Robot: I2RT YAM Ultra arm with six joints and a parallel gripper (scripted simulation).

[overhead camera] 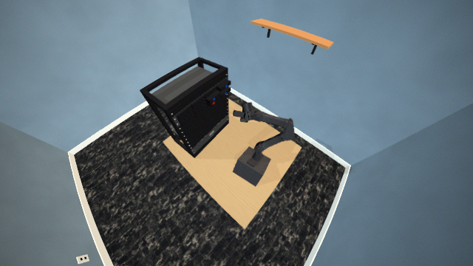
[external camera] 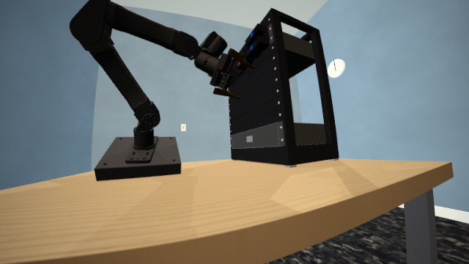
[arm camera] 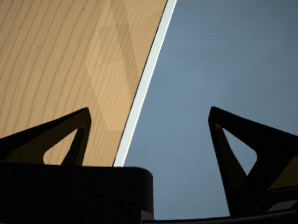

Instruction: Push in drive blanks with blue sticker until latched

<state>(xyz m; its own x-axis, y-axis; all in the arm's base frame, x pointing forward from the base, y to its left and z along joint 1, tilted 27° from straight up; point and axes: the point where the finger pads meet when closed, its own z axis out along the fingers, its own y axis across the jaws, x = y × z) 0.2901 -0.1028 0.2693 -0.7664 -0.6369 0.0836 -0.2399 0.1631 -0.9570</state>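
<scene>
The black open-frame rack [overhead camera: 170,74] [external camera: 324,95] stands upright on the wooden table [overhead camera: 222,185] [external camera: 220,205] [arm camera: 53,63]. Drive blanks stick out near the top of its front. Blue stickers [overhead camera: 226,89] [external camera: 252,35] mark the upper ones, with a second blue sticker [external camera: 252,48] just below. A red sticker [overhead camera: 213,103] [external camera: 239,63] marks a lower blank. My gripper [overhead camera: 235,114] [external camera: 245,82] [arm camera: 149,113] is open and empty. It hangs close in front of the rack face, just below the red-sticker blank.
The arm's base [overhead camera: 251,168] [external camera: 139,159] sits on the table in front of the rack. A grey panel [external camera: 256,137] fills the rack's lowest slot. An orange shelf [overhead camera: 292,33] and a clock [external camera: 336,68] hang on the walls, far off.
</scene>
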